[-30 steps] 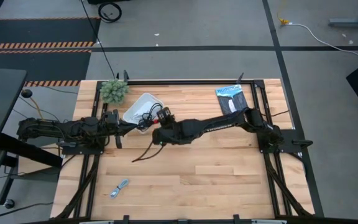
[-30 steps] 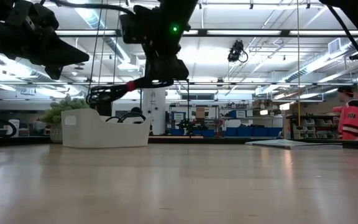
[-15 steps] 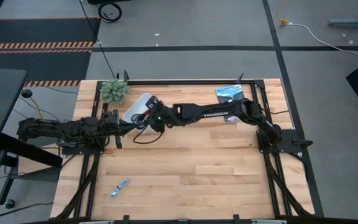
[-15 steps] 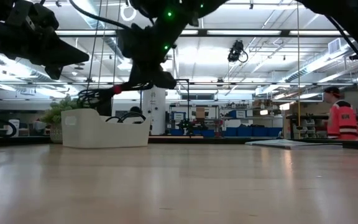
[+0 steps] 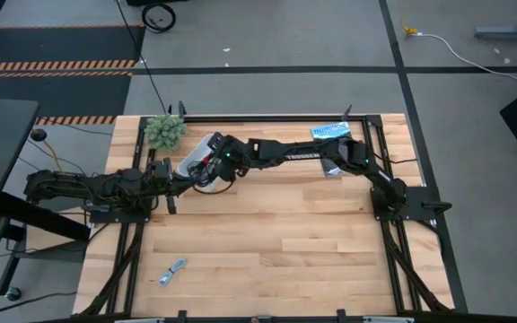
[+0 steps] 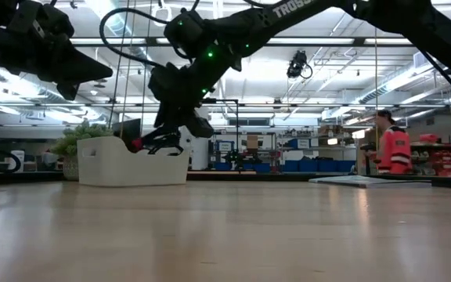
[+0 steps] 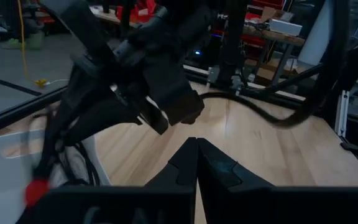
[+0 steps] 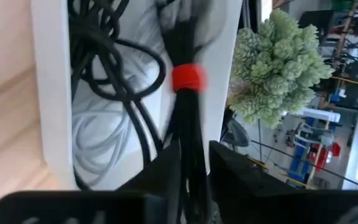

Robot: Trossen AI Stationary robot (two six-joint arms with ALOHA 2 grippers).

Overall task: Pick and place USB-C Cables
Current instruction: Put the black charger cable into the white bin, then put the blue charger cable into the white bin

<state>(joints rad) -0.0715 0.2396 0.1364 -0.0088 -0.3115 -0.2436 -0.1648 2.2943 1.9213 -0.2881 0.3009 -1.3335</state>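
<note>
Wooden table, seen from above: right gripper stretched across to the white bin near the far left corner, beside a small green plant. Left gripper waits just beside the bin. Short silver-grey cable lies alone near the front edge. Blue-and-black packet at far right.

Low view: right gripper at the bin's rim, black bundle with red tie hanging from it. A person in a red vest stands beyond.

Left wrist view: own fingers pressed together.

Right wrist view: fingers opening around the black bundle, red tie over the bin; white coil and thin black loose coil inside.
</note>
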